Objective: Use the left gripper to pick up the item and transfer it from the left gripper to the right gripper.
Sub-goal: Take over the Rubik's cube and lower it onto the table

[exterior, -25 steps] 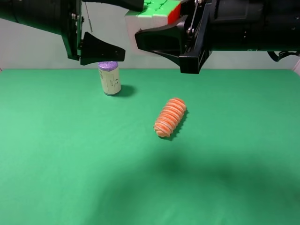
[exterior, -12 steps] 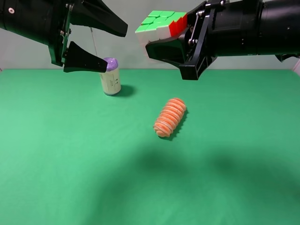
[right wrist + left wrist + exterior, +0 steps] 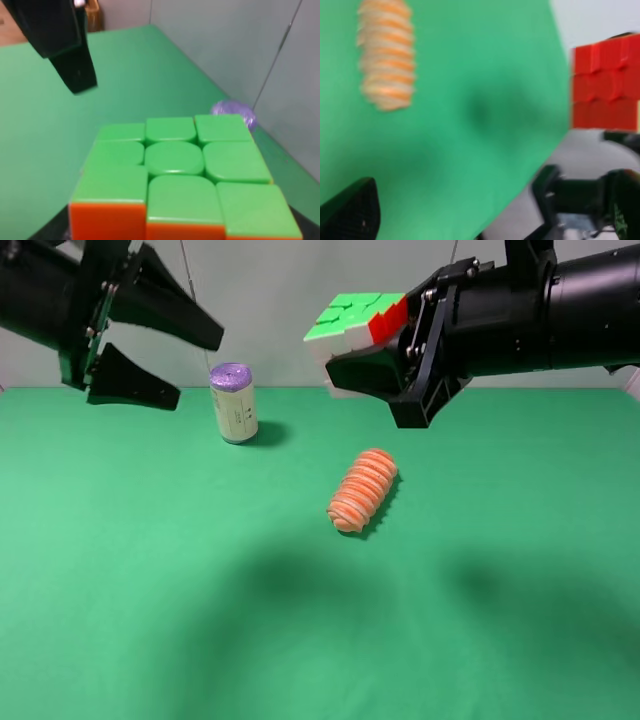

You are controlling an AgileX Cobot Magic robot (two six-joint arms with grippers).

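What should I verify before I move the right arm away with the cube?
1. Cube held by the right gripper: ok, jaws shut on it, well above the table.
2. Left gripper released: ok, jaws open, with a clear gap to the cube in the high view.
3. How deep the cube sits in the grip: cannot tell, the cube itself hides the contact in the right wrist view.
4. Orange ribbed roll: ok, lying on the table below the right gripper, apart from it.
5. Purple-topped can: ok, upright on the table; the left gripper is clear above it.
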